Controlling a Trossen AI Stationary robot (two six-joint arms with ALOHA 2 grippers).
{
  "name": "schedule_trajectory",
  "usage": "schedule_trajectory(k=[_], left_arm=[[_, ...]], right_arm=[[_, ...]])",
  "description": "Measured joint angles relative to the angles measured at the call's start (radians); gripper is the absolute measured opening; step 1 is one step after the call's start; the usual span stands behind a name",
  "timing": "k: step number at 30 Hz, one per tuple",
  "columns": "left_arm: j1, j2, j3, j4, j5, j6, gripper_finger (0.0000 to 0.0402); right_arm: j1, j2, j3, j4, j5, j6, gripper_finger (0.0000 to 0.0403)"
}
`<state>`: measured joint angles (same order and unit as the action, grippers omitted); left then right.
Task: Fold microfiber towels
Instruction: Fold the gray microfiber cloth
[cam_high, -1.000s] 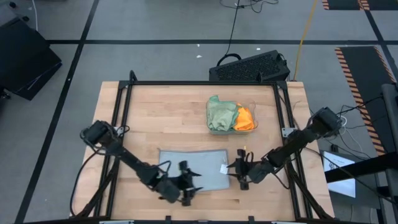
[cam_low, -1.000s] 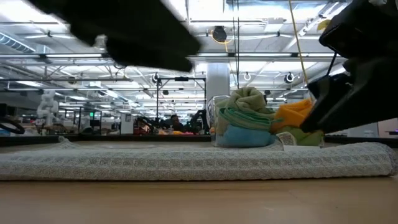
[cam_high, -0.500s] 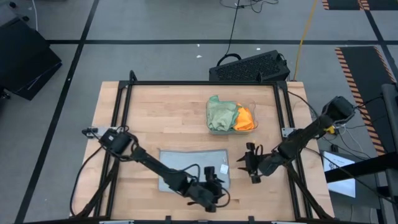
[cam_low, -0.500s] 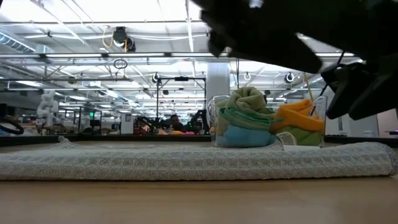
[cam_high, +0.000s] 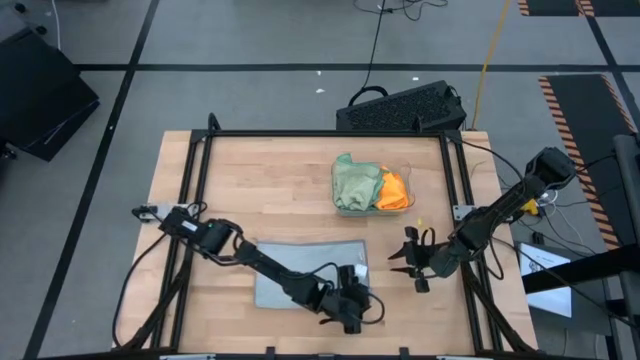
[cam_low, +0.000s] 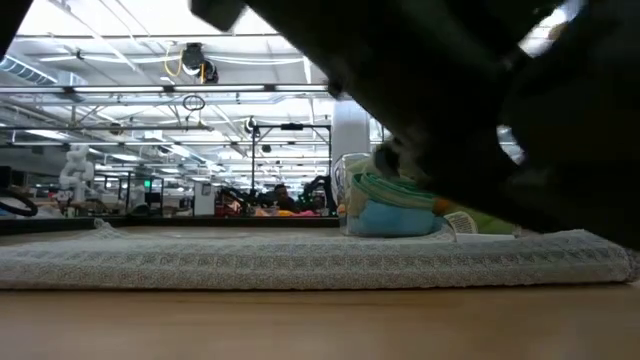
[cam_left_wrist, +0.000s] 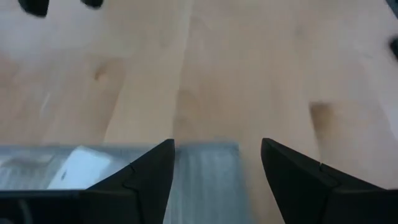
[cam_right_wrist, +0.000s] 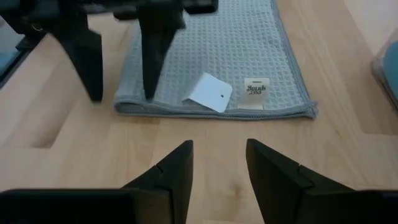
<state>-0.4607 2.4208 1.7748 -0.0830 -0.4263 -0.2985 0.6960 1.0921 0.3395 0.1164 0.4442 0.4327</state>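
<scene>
one light grey waffle-weave microfiber towel (cam_high: 300, 275) lay flat at the wooden tabletop's (cam_high: 260, 190) six o'clock. left hand (cam_high: 352, 312), fingers apart, hovered over its four o'clock corner; right hand (cam_high: 408, 268), fingers apart, waited at three o'clock.

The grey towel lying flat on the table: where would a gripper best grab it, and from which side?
Probably at a corner. The grey towel lies flat on the table, so only its edges give anything to pinch. The left gripper, fingers open, is already at the near right corner by the white tags; coming down from above there looks simplest.
</scene>
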Motion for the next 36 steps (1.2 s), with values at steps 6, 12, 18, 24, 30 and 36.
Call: schedule_trajectory(k=[6,12,18,24,30,36], left_arm=[[0.019,0.044,0.002,0.077,0.050,0.029,0.0239],[0.027,0.047,0.003,0.023,0.034,-0.026,0.0170],[0.023,0.040,0.004,-0.031,0.029,-0.029,0.0053],[-0.012,-0.025,-0.003,-0.102,0.086,-0.035,0.0020],[-0.060,-0.115,-0.002,-0.191,0.031,-0.039,0.0010],[-0.094,-0.171,-0.002,-0.279,0.002,-0.058,0.0022]], right_arm=[[0.000,0.006,-0.003,0.026,0.002,-0.011,0.0139],[0.000,0.006,-0.003,0.054,0.003,-0.025,0.0139],[0.000,0.013,-0.003,0.130,0.029,-0.026,0.0139],[0.000,0.124,-0.002,0.300,0.030,-0.120,0.0140],[0.000,0.323,0.016,0.528,0.021,-0.307,0.0173],[-0.030,0.491,0.102,0.598,-0.069,-0.454,0.0243]])
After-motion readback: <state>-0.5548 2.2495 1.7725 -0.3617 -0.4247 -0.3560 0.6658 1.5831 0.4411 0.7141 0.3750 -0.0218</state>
